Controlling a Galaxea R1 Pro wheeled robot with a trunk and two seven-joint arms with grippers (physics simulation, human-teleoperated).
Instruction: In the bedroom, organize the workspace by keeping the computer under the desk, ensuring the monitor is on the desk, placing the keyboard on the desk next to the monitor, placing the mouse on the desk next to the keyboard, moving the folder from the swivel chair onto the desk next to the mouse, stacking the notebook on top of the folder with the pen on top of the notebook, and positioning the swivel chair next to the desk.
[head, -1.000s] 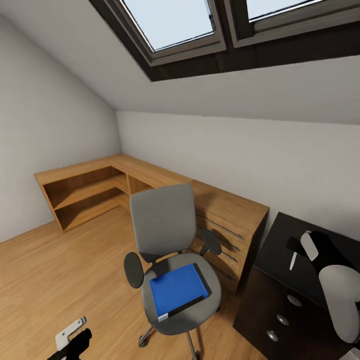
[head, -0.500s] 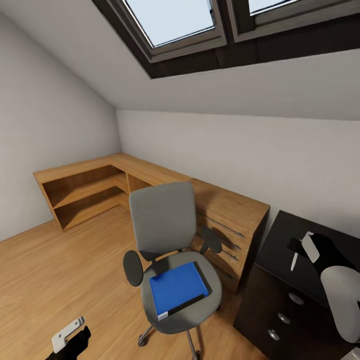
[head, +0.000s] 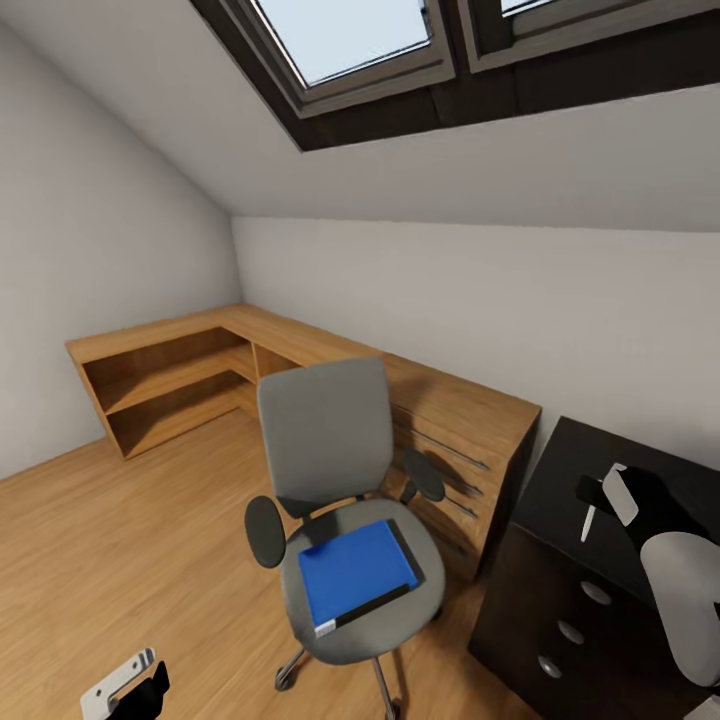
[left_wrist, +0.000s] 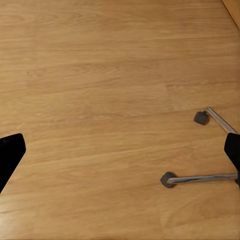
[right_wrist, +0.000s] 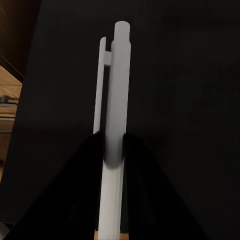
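Right pincer (right_wrist: 112, 147): clamped on white pen (right_wrist: 116, 100) above bench (head: 570, 480) edge.
Left pincer (left_wrist: 120, 150): fingers apart over bare floor (left_wrist: 100, 75).
Folder (head: 355, 572): on swivel chair (head: 335, 500) seat.

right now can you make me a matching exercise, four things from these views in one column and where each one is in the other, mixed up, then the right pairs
Things:
1. folder
2. pen
3. swivel chair
4. left gripper

Places or states:
A. clamped between the right gripper's fingers, over the black desk
B. open, hanging over bare wooden floor
C. lying flat on the grey seat
D. standing in front of the low wooden shelf unit

Pairs: 1-C, 2-A, 3-D, 4-B
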